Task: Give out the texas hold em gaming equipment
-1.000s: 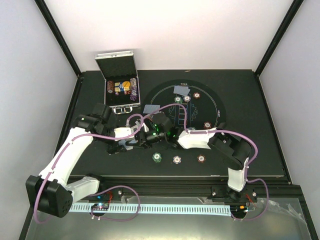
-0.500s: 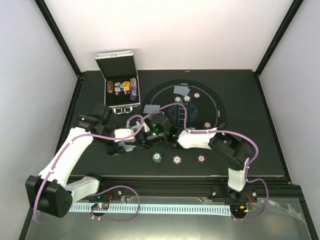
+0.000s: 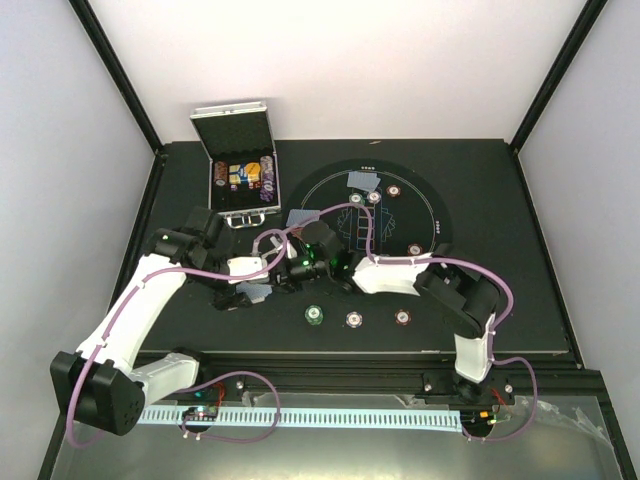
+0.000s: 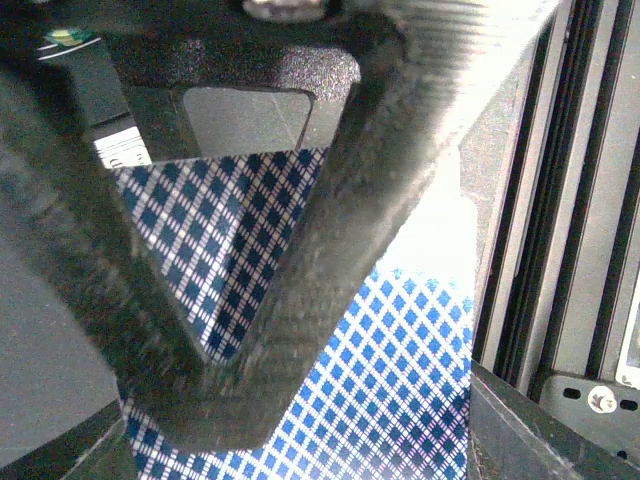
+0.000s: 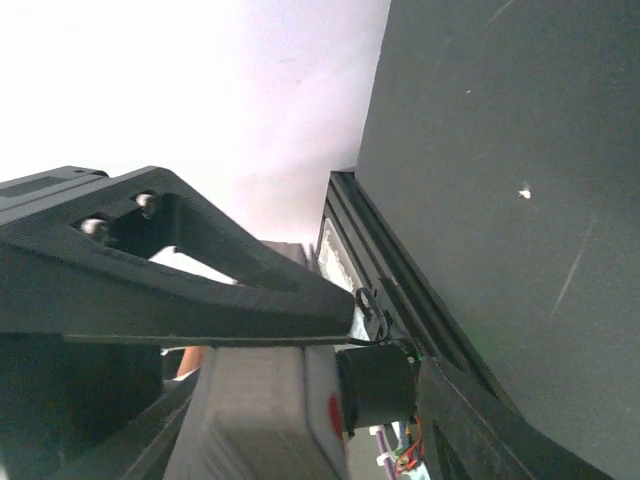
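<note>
Dealing looked to be the step in hand. The left gripper (image 3: 243, 293) was clamped on a small stack of playing cards (image 4: 400, 390), whose blue diamond backs filled its wrist view. It hung low over the near-left part of the table, left of the round mat (image 3: 425, 200). The right gripper (image 3: 284, 275) sat just beside it, reaching toward the stack from the right. Whether its jaws stood apart or together could not be told, and the stack's edge showed in its own wrist view.

Part of the layout was already down. A green chip (image 3: 315, 314), a white chip (image 3: 354, 319) and a brown-red chip (image 3: 403, 318) lay in a row by the mat's near edge. Dealt cards (image 3: 363, 180) lay at its far rim with more chips near them. The silver case (image 3: 238, 175) stood open at the far left.

By my judgement the next move called for the right gripper to pinch only the top card by a free edge. It would then draw that card off sideways while the left kept the rest pressed together, and carry it to a seat lacking cards. Lifting two at once seemed the likely slip.
</note>
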